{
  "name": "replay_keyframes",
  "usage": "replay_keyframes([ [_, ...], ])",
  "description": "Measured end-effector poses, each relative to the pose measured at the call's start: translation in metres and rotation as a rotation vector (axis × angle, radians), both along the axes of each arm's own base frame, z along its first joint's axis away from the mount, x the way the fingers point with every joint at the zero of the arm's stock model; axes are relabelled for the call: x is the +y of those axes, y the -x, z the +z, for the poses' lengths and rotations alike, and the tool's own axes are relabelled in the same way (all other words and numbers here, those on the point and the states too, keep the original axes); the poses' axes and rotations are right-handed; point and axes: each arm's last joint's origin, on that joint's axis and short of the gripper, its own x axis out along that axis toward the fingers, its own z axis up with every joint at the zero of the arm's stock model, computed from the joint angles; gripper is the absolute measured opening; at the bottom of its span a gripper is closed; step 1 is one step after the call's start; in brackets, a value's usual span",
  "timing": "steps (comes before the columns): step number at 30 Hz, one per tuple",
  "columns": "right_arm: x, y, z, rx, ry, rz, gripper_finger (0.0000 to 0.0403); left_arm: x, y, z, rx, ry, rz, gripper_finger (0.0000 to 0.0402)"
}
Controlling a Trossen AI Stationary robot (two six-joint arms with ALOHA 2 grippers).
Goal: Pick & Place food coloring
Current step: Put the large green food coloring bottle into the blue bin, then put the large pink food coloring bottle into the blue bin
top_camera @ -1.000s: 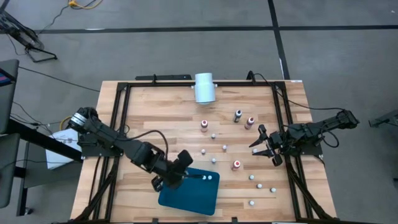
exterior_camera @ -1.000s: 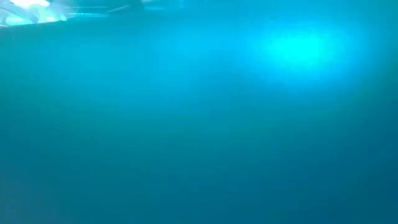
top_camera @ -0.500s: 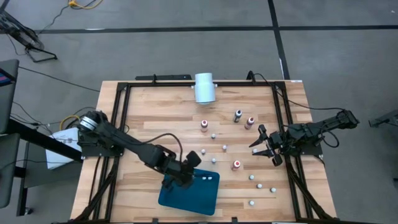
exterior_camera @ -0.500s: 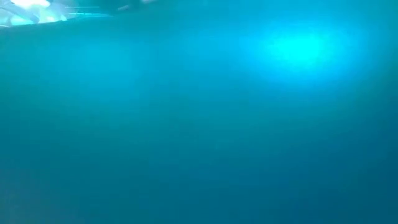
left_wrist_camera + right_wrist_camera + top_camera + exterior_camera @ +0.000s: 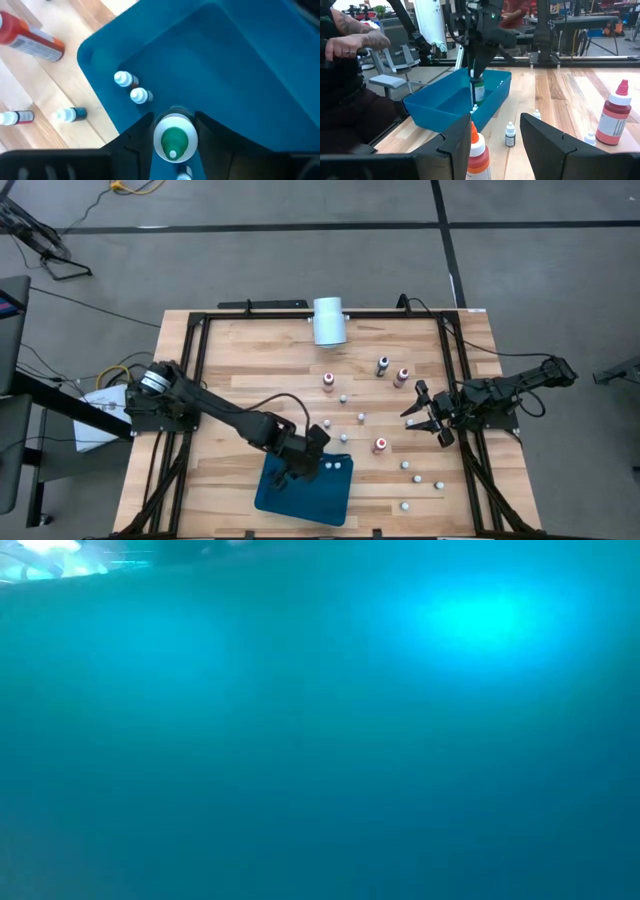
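— Why do we hold the green bottle [image 5: 173, 138] upright above the tray [image 5: 300, 497]?
— Our left pincer [image 5: 173, 131] grips it for dropping beside three already inside; the right pincer [image 5: 424, 412] waits wide over the counter [image 5: 240, 360].

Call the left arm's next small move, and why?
Probably lower a touch and open. The left tool holds a green bottle upright over the tray, above the floor, beside three bottles already inside. The right tool waits open at the table's right edge.
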Motion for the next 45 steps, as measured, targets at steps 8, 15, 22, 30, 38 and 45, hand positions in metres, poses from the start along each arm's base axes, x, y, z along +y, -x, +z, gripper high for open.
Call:
replay_keyframes([
  [8,0.000,0.000,0.000,0.001,0.000,0.000,0.0159,0.010,-0.005,-0.006,0.027,0.001,0.030,0.0123],
  [15,0.000,0.000,0.000,0.001,0.000,0.000,0.0159,0.012,-0.005,-0.006,0.029,0.001,0.042,0.0129],
  [22,0.000,0.000,0.000,0.001,0.000,0.000,0.0159,0.011,-0.006,-0.006,0.030,0.020,0.073,0.0130],
  [30,0.000,0.000,0.000,0.001,0.000,0.000,0.0159,0.011,-0.006,-0.005,0.023,0.025,0.076,0.0164],
  [38,0.000,0.000,0.000,0.001,0.000,0.000,0.0159,0.006,-0.001,0.003,0.004,0.019,0.042,0.0202],
  [45,0.000,0.000,0.000,0.001,0.000,0.000,0.0159,0.007,0.019,0.028,-0.026,-0.061,0.080,0.0204],
])
